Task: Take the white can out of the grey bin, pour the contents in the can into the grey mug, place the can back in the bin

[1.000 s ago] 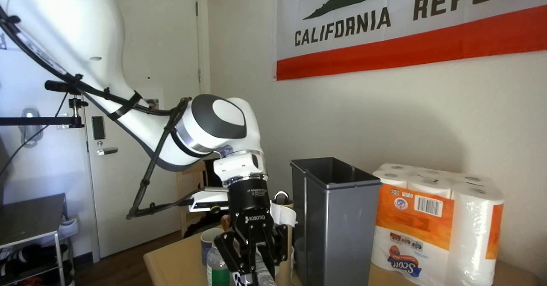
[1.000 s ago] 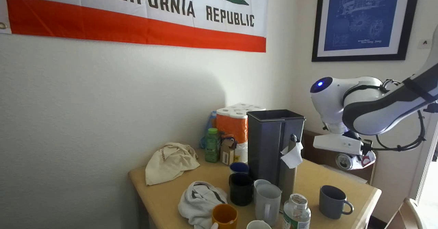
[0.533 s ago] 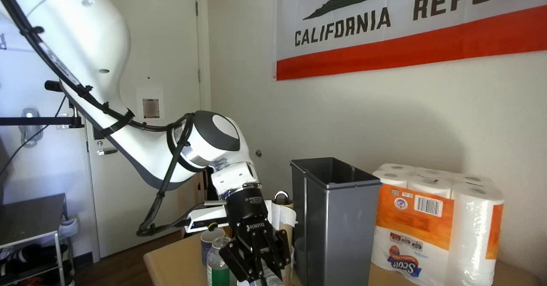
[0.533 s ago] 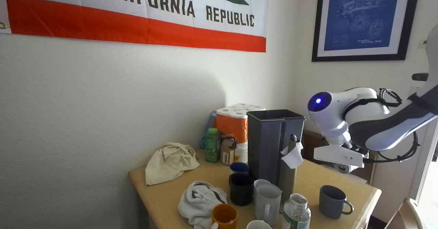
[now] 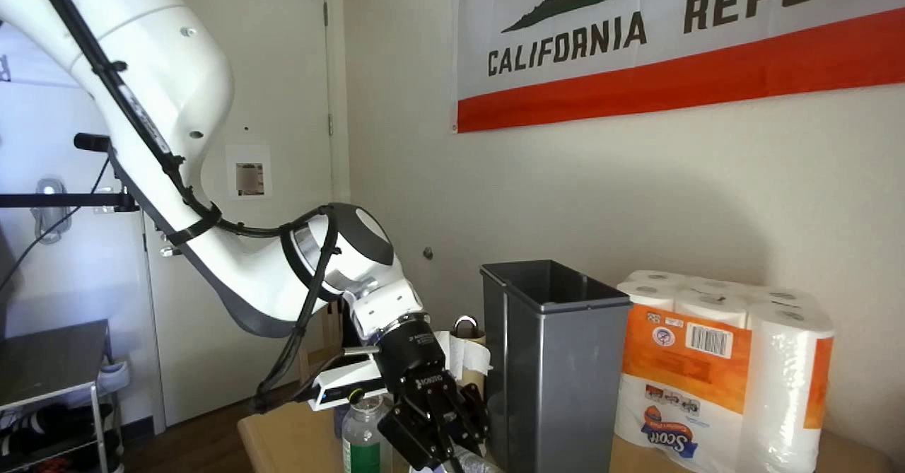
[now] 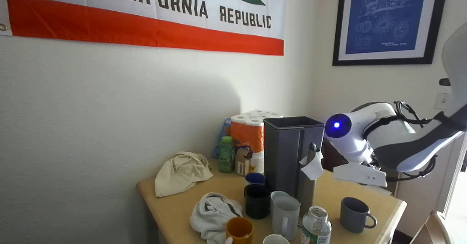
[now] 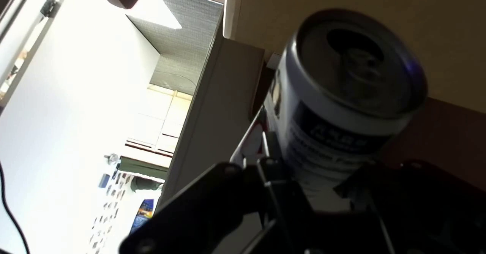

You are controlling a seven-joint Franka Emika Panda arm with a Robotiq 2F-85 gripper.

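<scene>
My gripper [image 7: 311, 166] is shut around the body of the white can [image 7: 341, 125] in the wrist view. The can's silver opened end faces outward, and the can is tilted. In an exterior view my gripper [image 5: 452, 445] points down and right, with part of the can [image 5: 481, 463] at the bottom edge. The grey bin stands upright in both exterior views [image 5: 565, 388] [image 6: 281, 156]; its inside bottom is hidden. The grey mug [image 6: 352, 215] stands upright near the table edge, below the wrist bar that hides my gripper and the can there. The mug is out of sight in the wrist view.
A paper-towel roll on a holder [image 6: 307, 196] stands beside the bin. A clear bottle [image 6: 316, 225], pale mugs [image 6: 286, 216], a black mug [image 6: 257, 202] and an orange mug [image 6: 239, 231] stand nearby. The paper-towel pack [image 5: 689, 381] is behind the bin.
The arm has come down and the wrist has tilted, with the can still held. The can has dropped out of sight behind the wrist bar in an exterior view.
</scene>
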